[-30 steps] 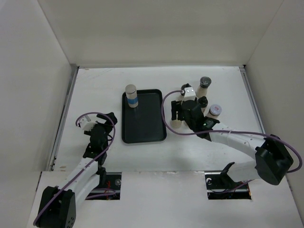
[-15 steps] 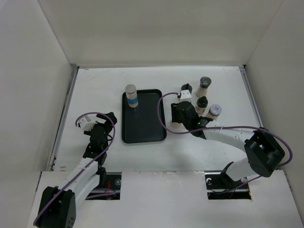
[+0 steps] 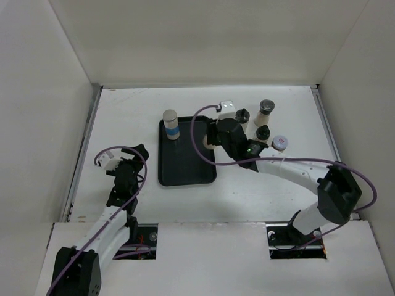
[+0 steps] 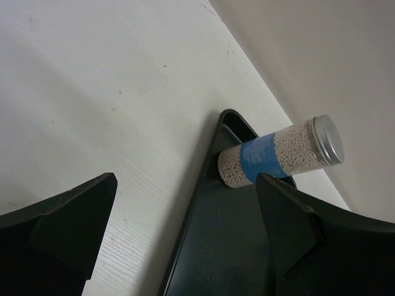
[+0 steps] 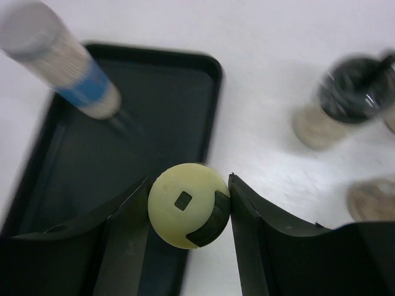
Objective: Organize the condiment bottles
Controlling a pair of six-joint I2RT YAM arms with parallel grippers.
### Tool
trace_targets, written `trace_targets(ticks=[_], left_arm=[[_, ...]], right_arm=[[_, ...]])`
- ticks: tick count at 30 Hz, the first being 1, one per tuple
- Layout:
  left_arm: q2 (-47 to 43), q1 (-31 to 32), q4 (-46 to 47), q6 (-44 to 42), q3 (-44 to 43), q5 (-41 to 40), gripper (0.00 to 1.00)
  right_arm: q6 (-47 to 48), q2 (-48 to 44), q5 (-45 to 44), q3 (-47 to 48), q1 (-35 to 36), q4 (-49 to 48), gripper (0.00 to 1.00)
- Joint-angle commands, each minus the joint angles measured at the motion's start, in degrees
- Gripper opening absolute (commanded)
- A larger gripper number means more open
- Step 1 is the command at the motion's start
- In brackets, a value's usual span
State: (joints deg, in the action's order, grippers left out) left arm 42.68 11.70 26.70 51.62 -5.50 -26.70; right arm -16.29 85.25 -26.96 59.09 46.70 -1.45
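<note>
My right gripper (image 5: 188, 206) is shut on a cream-capped bottle (image 5: 187, 205) and holds it over the right rim of the flat black tray (image 3: 185, 176); in the top view the gripper (image 3: 213, 139) hides most of the bottle. A blue-labelled bottle with a grey cap (image 3: 170, 124) stands in the tray's far left corner, and shows in the left wrist view (image 4: 281, 155) and the right wrist view (image 5: 62, 60). Three bottles stand right of the tray: two black-capped (image 3: 242, 116) (image 3: 262, 132), one grey-capped (image 3: 266, 108), plus a pink-capped jar (image 3: 280, 143). My left gripper (image 3: 129, 157) is open and empty, left of the tray.
White walls close in the table on the left, back and right. A metal strip (image 3: 83, 154) runs along the table's left edge. The right arm's purple cable (image 3: 196, 123) loops over the tray's right side.
My right gripper has carried the cream-capped bottle left and toward the back, from beside the bottle group to over the tray's right rim. The left arm has barely moved.
</note>
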Motion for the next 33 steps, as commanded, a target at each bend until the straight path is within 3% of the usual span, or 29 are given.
trace_targets(ticks=[1,10,17,19,23,27,29,31,33], left_arm=[[-1.62,-2.69,1.08,2.34,0.57,-0.02,1.00],[-0.84,-4.28,0.72,4.90,1.19,1.65,1.00],[-1.72,-4.46,0.64,4.72,1.37,1.65,1.00],[-1.02,-4.46,0.90,4.72,1.28,1.39,1.00],[-0.84,-4.63,0.90,4.72,1.19,1.91,1.00],[-0.93,-4.63,0.81,4.63,1.19,1.47,1.00],[-0.75,-4.63,0.72,4.63,1.10,1.91,1.00],[-1.28,-4.37,0.72,4.55,1.19,1.83,1.00],[-1.19,-4.19,0.81,4.46,1.19,1.56,1.00]], right_arm=[[0.91,6.65,1.64,8.21,3.70,-6.45,0.46],[3.64,26.35,5.34,27.29,8.01,-8.48,0.47],[2.67,32.78,6.92,31.35,9.15,-7.87,0.50],[3.11,33.31,6.40,31.26,9.68,-7.78,0.55],[2.76,31.39,5.78,28.81,9.86,-8.13,0.81],[3.02,22.97,6.22,23.46,9.95,-8.65,0.89],[2.94,16.65,5.78,17.50,9.69,-10.58,0.86],[2.41,9.44,4.56,9.86,7.59,-12.69,0.77],[1.10,2.32,1.66,2.56,4.86,-12.52,0.56]])
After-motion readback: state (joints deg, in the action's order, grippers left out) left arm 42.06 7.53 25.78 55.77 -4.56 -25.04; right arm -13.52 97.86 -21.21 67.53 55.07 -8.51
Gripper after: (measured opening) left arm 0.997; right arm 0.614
